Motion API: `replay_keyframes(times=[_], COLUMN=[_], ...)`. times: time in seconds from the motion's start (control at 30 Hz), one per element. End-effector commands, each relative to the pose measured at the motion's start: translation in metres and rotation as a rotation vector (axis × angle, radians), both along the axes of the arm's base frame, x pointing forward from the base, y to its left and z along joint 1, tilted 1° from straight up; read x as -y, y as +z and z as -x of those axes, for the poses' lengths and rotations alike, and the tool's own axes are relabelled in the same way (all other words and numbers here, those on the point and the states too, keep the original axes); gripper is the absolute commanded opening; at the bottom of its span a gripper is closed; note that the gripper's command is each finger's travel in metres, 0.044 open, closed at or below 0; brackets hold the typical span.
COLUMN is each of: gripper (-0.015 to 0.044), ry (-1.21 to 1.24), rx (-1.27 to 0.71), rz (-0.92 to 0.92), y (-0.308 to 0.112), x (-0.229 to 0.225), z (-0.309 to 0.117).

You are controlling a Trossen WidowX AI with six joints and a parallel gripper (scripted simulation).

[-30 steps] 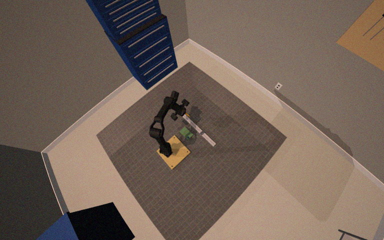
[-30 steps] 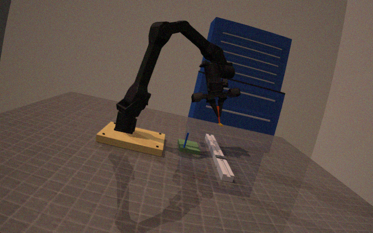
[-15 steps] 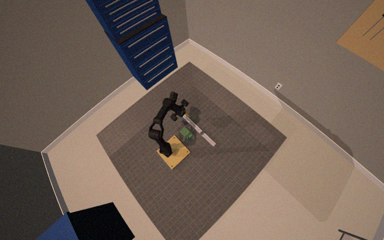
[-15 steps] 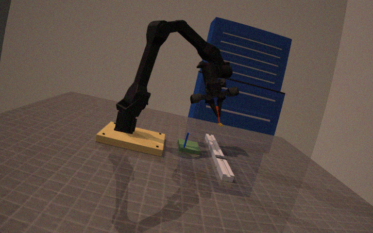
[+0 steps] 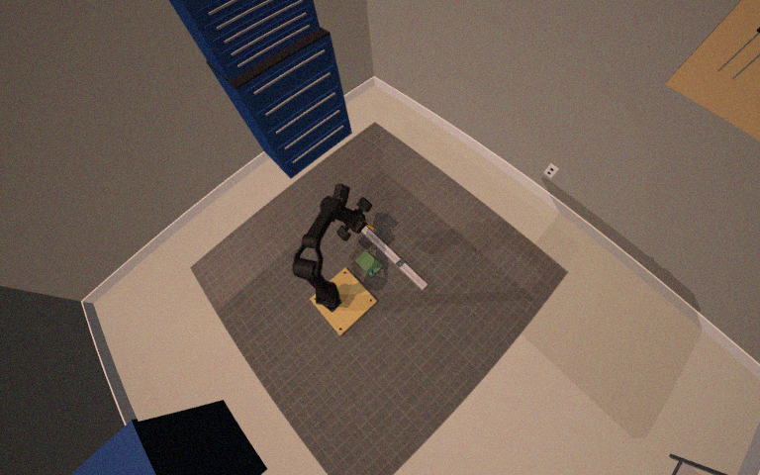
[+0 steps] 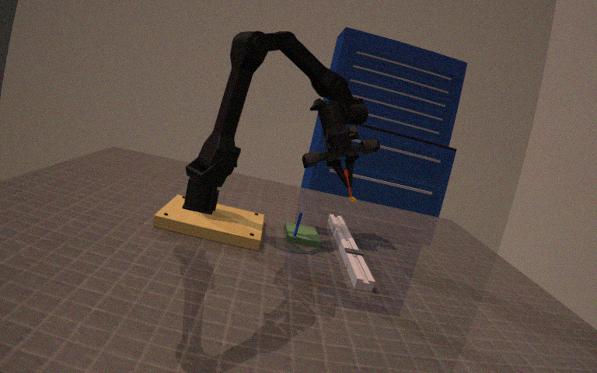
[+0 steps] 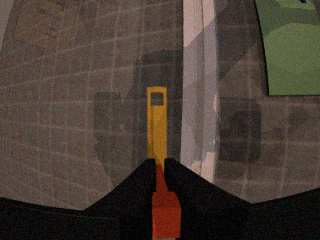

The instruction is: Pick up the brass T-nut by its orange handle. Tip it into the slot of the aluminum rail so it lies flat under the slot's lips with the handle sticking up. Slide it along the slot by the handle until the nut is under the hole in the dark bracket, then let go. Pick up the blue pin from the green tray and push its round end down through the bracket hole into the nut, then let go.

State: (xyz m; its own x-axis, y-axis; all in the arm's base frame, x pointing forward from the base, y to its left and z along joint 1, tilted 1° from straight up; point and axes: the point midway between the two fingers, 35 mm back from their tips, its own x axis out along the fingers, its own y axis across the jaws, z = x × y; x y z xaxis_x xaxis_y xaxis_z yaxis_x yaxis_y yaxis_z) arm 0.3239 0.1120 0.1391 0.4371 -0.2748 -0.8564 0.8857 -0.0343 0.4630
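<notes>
My gripper [image 6: 349, 183] [image 7: 159, 167] is shut on the orange handle [image 7: 166, 217] of the T-nut. The brass T-nut [image 5: 370, 228] [image 6: 353, 199] [image 7: 158, 125] hangs tilted below the fingertips, in the air above the far end of the rail. In the wrist view it shows just left of the rail. The pale aluminum rail [image 5: 413, 276] [image 6: 358, 266] [image 7: 197, 120] lies on the floor, its slot facing up. The dark bracket [image 5: 399, 261] [image 6: 354, 251] crosses the rail; its hole is too small to make out. The blue pin [image 6: 298, 224] leans up out of the green tray [image 5: 366, 260] [image 7: 295, 60].
The tray lies between the rail and the arm's wooden base [image 5: 342, 319] [image 6: 207, 231]. A blue drawer cabinet [image 5: 305, 123] [image 6: 405, 101] stands beyond the tiled mat, behind the arm in the exterior view. The arm's shadow falls across part of the rail.
</notes>
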Motion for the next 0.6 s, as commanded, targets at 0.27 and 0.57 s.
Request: replay_keyframes(times=[0.27, 0.57], gripper=[-0.0150, -0.0150], ry=[-0.006, -0.008], rx=[0.045, 0.075], rz=[-0.002, -0.003], y=[-0.0003, -0.0011], x=[0.0007, 0.0008], z=[0.0033, 0.0054])
